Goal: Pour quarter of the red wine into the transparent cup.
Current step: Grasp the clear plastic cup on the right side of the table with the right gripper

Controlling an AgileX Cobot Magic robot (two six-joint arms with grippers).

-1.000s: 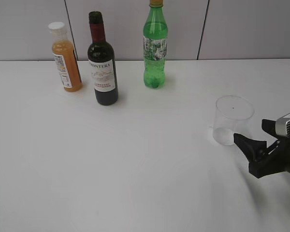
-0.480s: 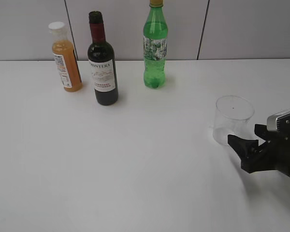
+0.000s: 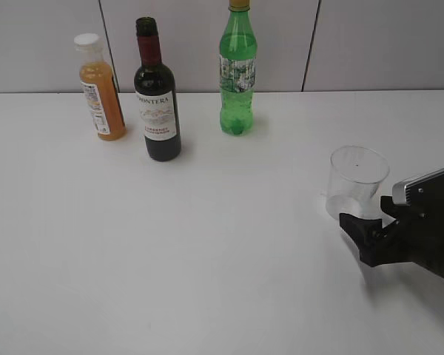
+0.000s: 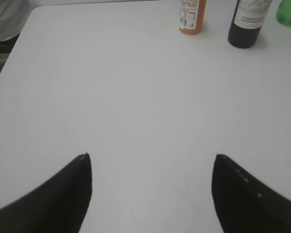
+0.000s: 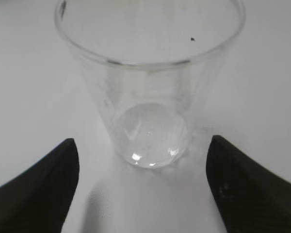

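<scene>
Right wrist view: right gripper fingers wide, empty, flanking upright transparent cup. Left gripper wide, empty. Wine bottle upright, far.

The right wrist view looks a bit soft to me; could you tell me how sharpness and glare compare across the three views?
Right wrist view: the transparent cup is near and slightly soft, with bright glints at its base. Exterior view: sharp, even light, the wine bottle label readable, a faint shadow beside the right gripper. Left wrist view: the white table is washed out.
</scene>
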